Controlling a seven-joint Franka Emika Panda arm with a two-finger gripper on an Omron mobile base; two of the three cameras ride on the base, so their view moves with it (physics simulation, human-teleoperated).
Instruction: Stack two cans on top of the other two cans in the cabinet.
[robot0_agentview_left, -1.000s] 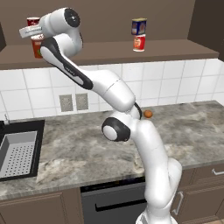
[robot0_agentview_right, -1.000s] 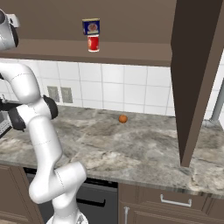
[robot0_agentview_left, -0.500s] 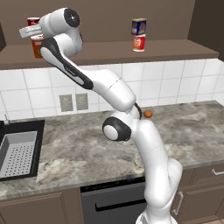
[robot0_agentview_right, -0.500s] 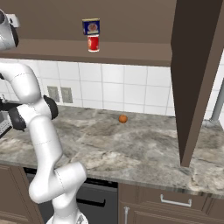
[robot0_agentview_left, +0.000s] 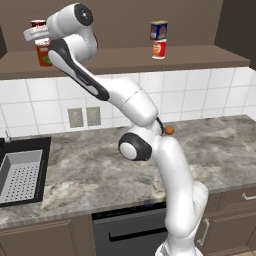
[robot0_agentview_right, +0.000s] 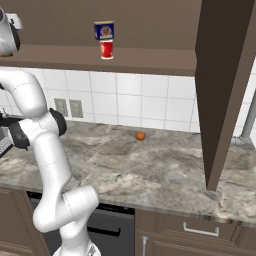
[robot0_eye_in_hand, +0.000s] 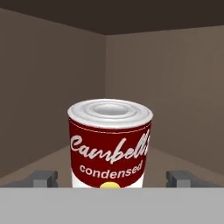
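The end effector is spread wide, its fingertips apart from both sides of the red-topped can, which stands on the dull orange-red can at the cabinet shelf's left end. The arm partly hides that stack in the left base view. Further right, the blue can sits on the bright red can

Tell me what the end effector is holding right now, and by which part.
Nothing. The end effector is open, its fingertips apart from the sides of the red-and-white can, which stands on the dull red can.
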